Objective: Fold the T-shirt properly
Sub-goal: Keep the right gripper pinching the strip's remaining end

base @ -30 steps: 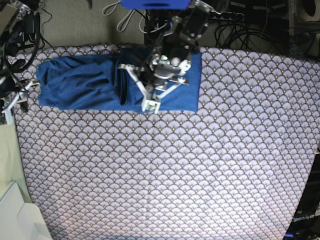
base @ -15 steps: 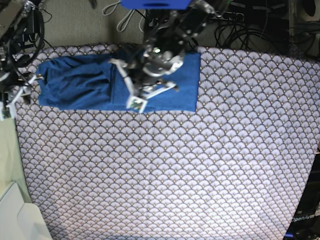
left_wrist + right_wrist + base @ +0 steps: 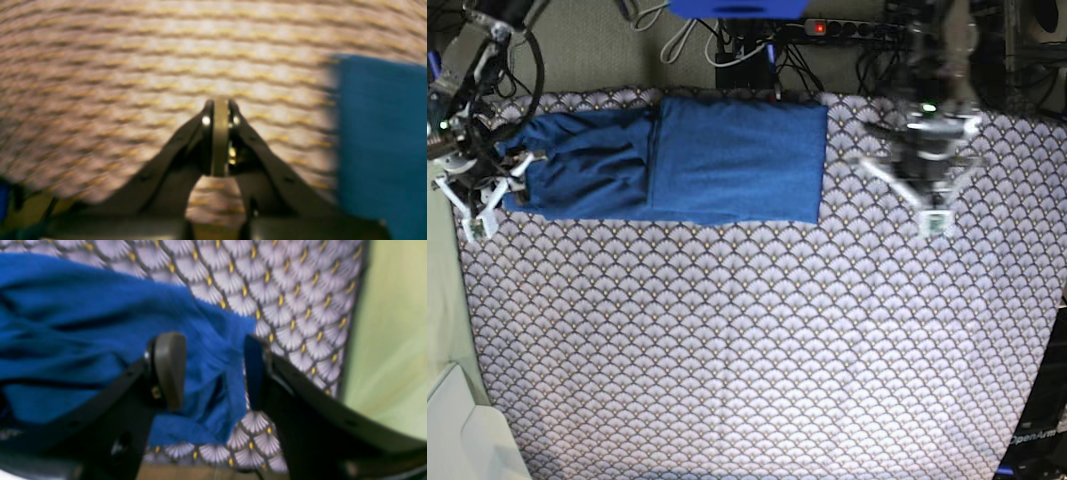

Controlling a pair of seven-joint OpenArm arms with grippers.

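The blue T-shirt (image 3: 727,160) lies along the far edge of the tablecloth (image 3: 757,350). Its right half is a smooth folded rectangle and its left part (image 3: 587,165) is wrinkled. My right gripper (image 3: 489,195) stands open at the shirt's left end. In the right wrist view, the right gripper (image 3: 213,370) hangs well above the shirt's left end with nothing pinched. My left gripper (image 3: 937,222) is shut and empty over bare cloth, to the right of the shirt. In the left wrist view, the left gripper (image 3: 220,103) is motion-blurred and the T-shirt (image 3: 380,140) shows at the right edge.
A power strip (image 3: 857,28) and cables sit behind the table's far edge. A pale green surface (image 3: 442,330) and a white box (image 3: 467,440) border the table on the left. Dark equipment (image 3: 1037,440) stands at the right edge.
My left arm has swung from above the shirt's middle to the right, off the shirt. The shirt's right half now lies uncovered and flat. My right gripper has moved in to the shirt's left end.
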